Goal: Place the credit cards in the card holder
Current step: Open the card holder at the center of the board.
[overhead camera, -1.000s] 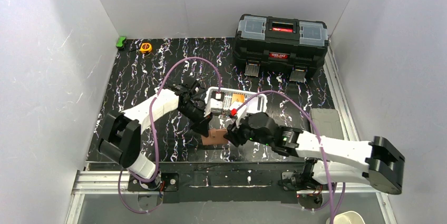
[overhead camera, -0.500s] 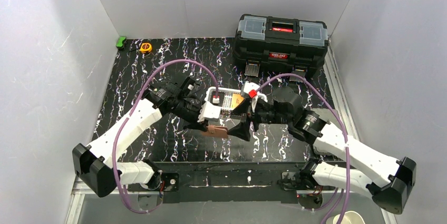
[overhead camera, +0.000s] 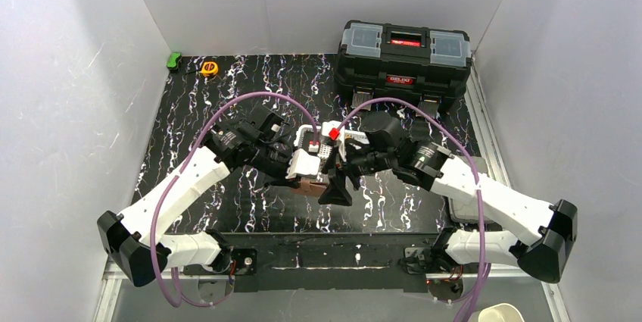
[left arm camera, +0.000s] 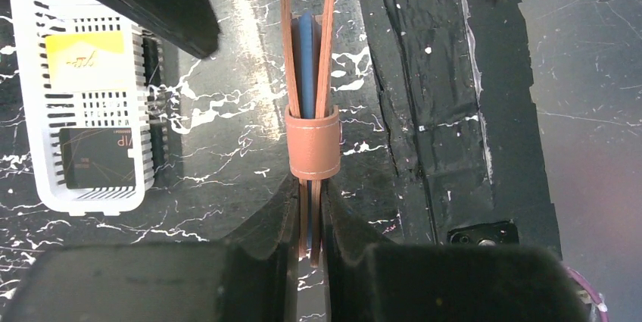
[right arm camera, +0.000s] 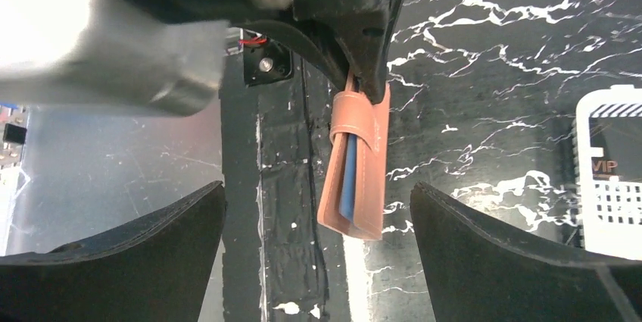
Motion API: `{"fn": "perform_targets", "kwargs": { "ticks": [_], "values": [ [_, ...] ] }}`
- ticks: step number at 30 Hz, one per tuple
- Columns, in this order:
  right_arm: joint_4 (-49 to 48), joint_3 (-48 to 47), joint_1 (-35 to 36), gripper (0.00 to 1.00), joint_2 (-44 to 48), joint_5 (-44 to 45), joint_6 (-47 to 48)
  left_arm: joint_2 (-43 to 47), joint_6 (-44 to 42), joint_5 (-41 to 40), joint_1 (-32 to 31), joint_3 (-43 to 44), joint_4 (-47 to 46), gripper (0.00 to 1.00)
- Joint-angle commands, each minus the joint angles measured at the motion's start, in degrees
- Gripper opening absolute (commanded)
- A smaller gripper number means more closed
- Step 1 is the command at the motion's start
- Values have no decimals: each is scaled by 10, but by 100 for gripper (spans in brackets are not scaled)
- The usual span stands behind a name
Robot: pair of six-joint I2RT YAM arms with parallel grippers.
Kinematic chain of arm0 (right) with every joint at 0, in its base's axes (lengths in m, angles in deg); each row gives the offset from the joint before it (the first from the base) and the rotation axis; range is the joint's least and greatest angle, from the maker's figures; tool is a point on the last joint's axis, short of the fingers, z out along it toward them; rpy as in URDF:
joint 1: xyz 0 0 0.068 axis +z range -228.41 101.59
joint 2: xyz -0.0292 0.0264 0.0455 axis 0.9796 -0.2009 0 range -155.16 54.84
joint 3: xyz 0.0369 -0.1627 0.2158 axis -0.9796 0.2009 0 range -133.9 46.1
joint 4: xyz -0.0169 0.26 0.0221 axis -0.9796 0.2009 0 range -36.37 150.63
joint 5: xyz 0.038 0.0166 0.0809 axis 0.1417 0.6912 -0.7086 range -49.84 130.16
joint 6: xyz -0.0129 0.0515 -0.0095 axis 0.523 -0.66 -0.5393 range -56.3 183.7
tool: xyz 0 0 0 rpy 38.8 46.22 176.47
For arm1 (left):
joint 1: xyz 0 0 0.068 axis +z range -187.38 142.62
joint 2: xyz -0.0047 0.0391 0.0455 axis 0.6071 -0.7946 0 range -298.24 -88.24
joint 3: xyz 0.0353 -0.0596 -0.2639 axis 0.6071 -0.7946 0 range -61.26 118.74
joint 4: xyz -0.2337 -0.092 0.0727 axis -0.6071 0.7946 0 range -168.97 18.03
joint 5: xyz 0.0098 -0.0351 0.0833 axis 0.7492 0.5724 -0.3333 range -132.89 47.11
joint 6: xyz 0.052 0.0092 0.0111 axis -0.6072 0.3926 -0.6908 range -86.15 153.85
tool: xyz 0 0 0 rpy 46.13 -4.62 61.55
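Nearest to me, the left pincer (left arm camera: 310, 208) is pinching the closed end of the card holder (left arm camera: 312, 140), its two fingers pressed tight against the salmon leather and holding it on edge over the black marbled tabletop (overhead camera: 197, 125); I cannot tell whether the holder is touching the surface. A light blue card (left arm camera: 306, 57) is already sitting between the holder's leaves, under the strap looped around them. Just to the right of the holder, the right pincer (right arm camera: 318, 223) is hanging with its fingers spread wide and gripping nothing, one finger on either side of the holder's open end. Just beyond the holder, the white basket (left arm camera: 45, 110) is lying with an orange card (left arm camera: 83, 60) and a black card (left arm camera: 98, 157) inside it. Well beyond the holder, a black toolbox (overhead camera: 403, 49) is standing at the back. To my eye, the job is sitting between cards: one is stowed and others are waiting. Next, the right pincer is probably going to close on the holder and take hold of it, and the left one will let go.
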Motion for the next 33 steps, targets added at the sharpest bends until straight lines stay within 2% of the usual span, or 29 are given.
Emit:
{"fn": "perform_targets", "kwargs": {
  "ticks": [1, 5, 12, 14, 19, 20, 21, 22, 23, 25, 29, 30, 33],
  "values": [
    [17, -24, 17, 96, -20, 26, 2, 23, 15, -1, -7, 26, -9, 0],
    [-8, -22, 29, 94, -29, 71, 0, 29, 30, 2, -12, 38, -7, 0],
    [-43, -14, 31, 80, -30, 142, -2, 45, 38, 6, -25, 41, 6, 0],
    [-48, -16, 32, 66, -31, 146, -3, 47, 39, 8, -25, 41, 6, 0],
    [-29, -30, 35, 6, -42, 150, -2, 49, 72, 13, -26, 54, -10, 1],
    [-22, -30, 35, 1, -40, 153, -2, 50, 80, 11, -26, 58, -14, 10],
    [-20, -27, 35, 1, -35, 159, -2, 51, 88, 11, -26, 63, -15, 25],
    [-22, -20, 35, 1, -27, 165, -2, 53, 92, 12, -26, 68, -12, 43],
    [-31, -6, 35, 1, -14, 173, -2, 59, 99, 14, -25, 70, -15, 74],
    [-57, 20, 35, 1, 20, 176, -4, 75, 120, 14, -25, 60, -36, 96],
    [-154, 95, 35, 1, 103, 179, -37, 123, 216, -7, -20, 15, -130, 98],
    [-177, 111, 35, 1, 119, 177, -47, 141, 269, -17, -12, 0, -168, 98],
    [-257, 142, 35, 1, 148, 165, -84, 173, 354, -3, 14, -32, -250, 98]
  ]
}}
